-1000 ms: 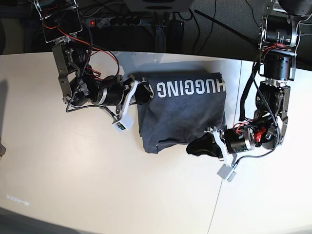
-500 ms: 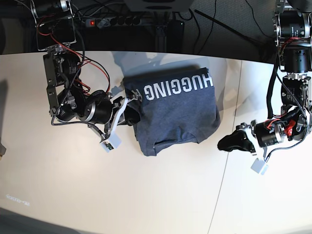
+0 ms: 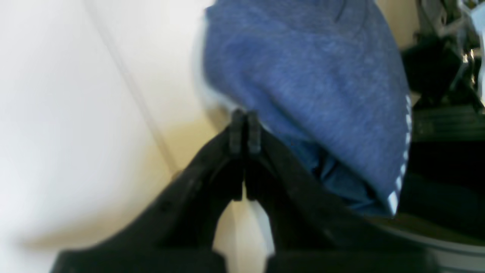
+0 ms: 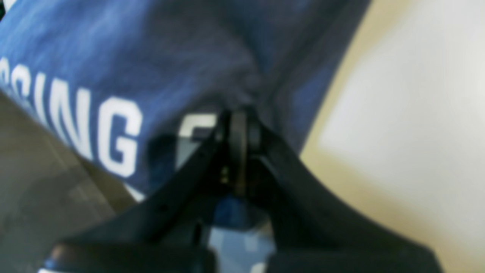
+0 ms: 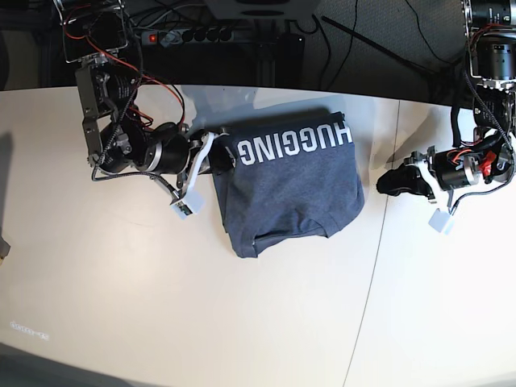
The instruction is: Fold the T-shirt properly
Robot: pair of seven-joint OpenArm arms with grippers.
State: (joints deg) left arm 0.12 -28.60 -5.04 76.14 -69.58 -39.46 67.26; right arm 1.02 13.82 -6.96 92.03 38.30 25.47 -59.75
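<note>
The blue-grey T-shirt [image 5: 290, 189] lies folded mid-table, its white "HUGGING" lettering [image 5: 294, 143] face up along the far edge. My right gripper [image 5: 223, 158] is at the shirt's far left corner. In the right wrist view its tips [image 4: 238, 121] are shut on puckered fabric of the T-shirt [image 4: 159, 57] beside the last letter. My left gripper [image 5: 385, 184] is shut and holds nothing, a short gap to the right of the shirt. In the blurred left wrist view its closed tips [image 3: 244, 125] point at the T-shirt [image 3: 303, 76].
The white table [image 5: 121, 306] has a seam [image 5: 373, 266] running front to back right of the shirt. Behind the far edge lie a power strip [image 5: 193, 35] and cables. A small object [image 5: 3, 247] sits at the left border.
My left gripper pulled away from the shirt's near right corner, moving right and farther back. The right gripper shifted the shirt slightly left with it.
</note>
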